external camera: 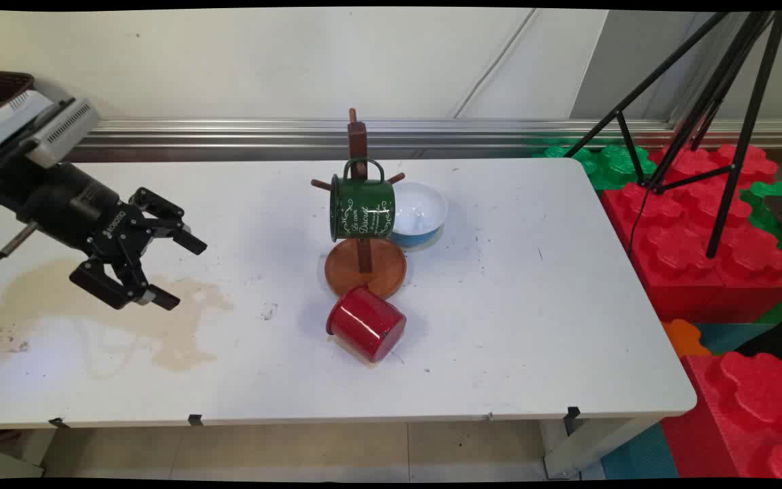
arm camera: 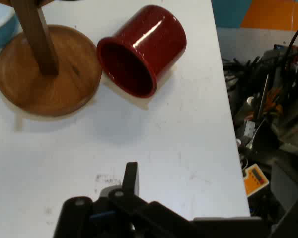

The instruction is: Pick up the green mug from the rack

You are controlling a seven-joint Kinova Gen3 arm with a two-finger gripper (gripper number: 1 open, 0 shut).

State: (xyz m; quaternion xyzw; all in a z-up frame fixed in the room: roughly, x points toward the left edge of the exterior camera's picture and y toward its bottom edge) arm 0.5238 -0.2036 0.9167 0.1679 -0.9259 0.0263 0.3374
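Fingers of our black two-finger gripper (external camera: 172,270) stand spread wide and empty at the left of the main frame, above the white bench (external camera: 533,326) and well apart from everything else. Nearest, at centre, a glossy red metal mug (external camera: 366,323) lies on its side touching the round wooden mug stand (external camera: 365,266). A green enamel mug (external camera: 362,207) hangs there, beside a white-and-blue bowl (external camera: 420,212).

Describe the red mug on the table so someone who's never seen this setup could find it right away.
Start at the wooden mug stand near the middle of the white table, with a green mug hanging on it and a white and blue bowl behind. The red mug lies right against the stand's round base on the near side. It is the only red cup, and the only one tipped on its side.
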